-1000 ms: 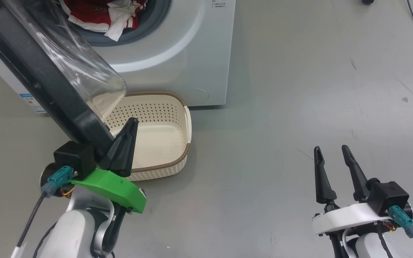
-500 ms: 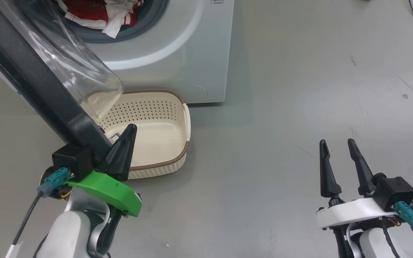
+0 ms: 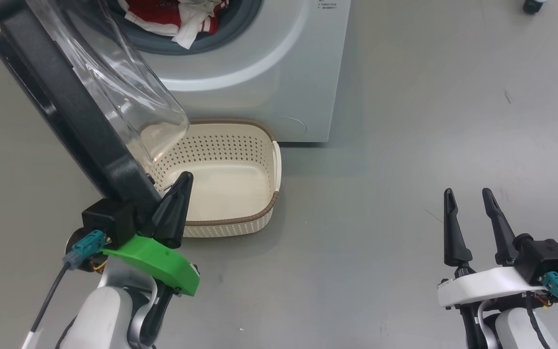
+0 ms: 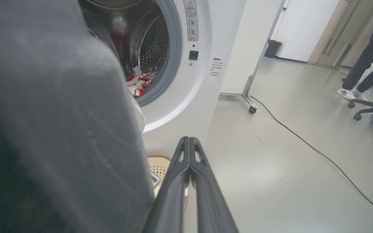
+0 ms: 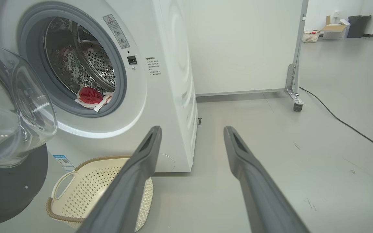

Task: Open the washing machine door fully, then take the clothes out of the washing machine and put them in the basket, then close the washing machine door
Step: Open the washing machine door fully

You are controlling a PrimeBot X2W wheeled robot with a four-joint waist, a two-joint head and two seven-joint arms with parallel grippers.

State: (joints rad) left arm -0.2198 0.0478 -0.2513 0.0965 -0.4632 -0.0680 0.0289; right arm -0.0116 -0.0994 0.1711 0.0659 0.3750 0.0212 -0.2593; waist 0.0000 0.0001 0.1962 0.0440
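Your left gripper point(image 3: 186, 178) pinched closed beside, maybe touching, the black-rimmed round door point(image 3: 66, 111), right gripper point(image 3: 467, 193) spread wide over grey floor point(image 3: 380, 218), red-and-white clothes point(image 3: 162, 12) inside white front-loading washing machine point(image 3: 284, 87), cream perforated basket point(image 3: 240, 230) at its foot

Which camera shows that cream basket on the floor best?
The head view: it looks down into the basket, showing its empty inside and rim, with the door glass over one corner. The right wrist view shows it side-on behind a finger; the left wrist view shows a sliver.
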